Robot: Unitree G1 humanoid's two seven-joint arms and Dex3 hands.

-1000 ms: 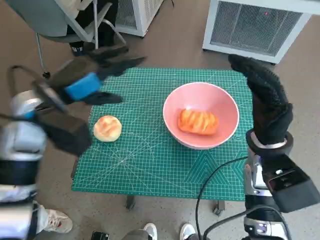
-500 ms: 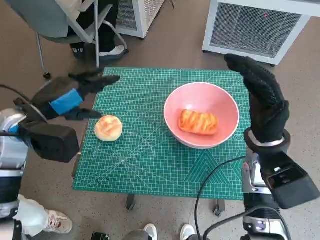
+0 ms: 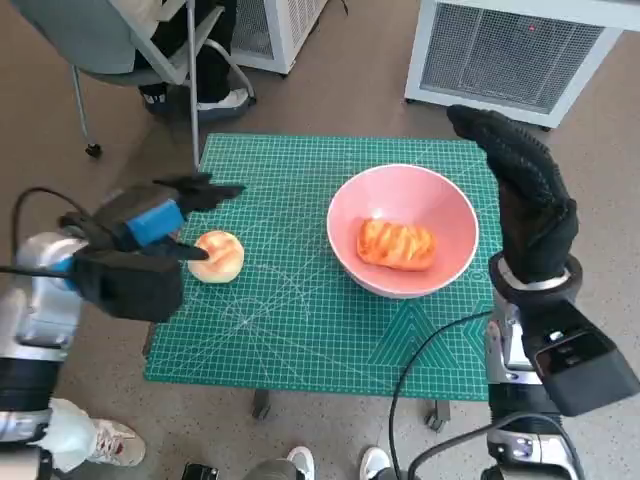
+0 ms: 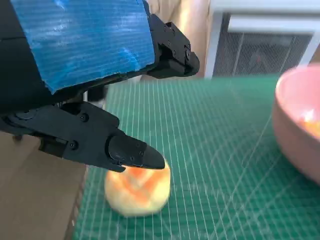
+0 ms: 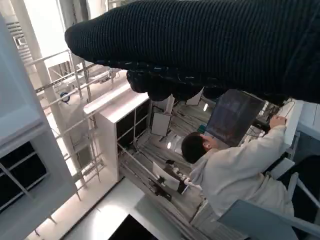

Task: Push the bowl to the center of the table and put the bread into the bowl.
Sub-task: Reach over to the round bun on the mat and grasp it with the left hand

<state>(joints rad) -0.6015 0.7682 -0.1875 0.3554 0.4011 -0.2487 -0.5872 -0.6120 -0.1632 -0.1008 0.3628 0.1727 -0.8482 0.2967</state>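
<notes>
Bread, round pale golden roll (image 3: 216,256): lay on the green gridded cutting mat (image 3: 300,330) near the mat's left edge, well apart from the bowl; seen in the left wrist view (image 4: 137,191) directly under a black fingertip, contact not determinable

Left hand, black with blue tape over its back (image 3: 160,218): hovered at the left side of the table, over and just beside the roll; fingers spread apart, nothing held; upper fingers reached over the mat beyond the roll, a lower one pointed across the roll's near side; same hand filled the upper left of its wrist view (image 4: 85,75)

Bowl, round pink, smooth-walled (image 3: 445,200): stood on the mat right of centre, toward the far side; its rim showed at the edge of the left wrist view (image 4: 295,130)

Bread, oblong orange-glazed loaf with scored top (image 3: 397,244): lay inside the pink bowl, on its floor

Right hand, black knitted glove (image 3: 525,195): raised upright beside the bowl's right rim, above the mat's right edge; fingers extended and apart, nothing held; appeared as a dark band in its own wrist view (image 5: 200,45)

Chair, grey with metal legs (image 3: 130,50): stood on the brown floor beyond the table's far left corner

White slatted unit (image 3: 510,50): stood on the floor beyond the far right corner

Person in a white top (image 5: 235,165): seated, shown in the right wrist view and partly in the head view
</notes>
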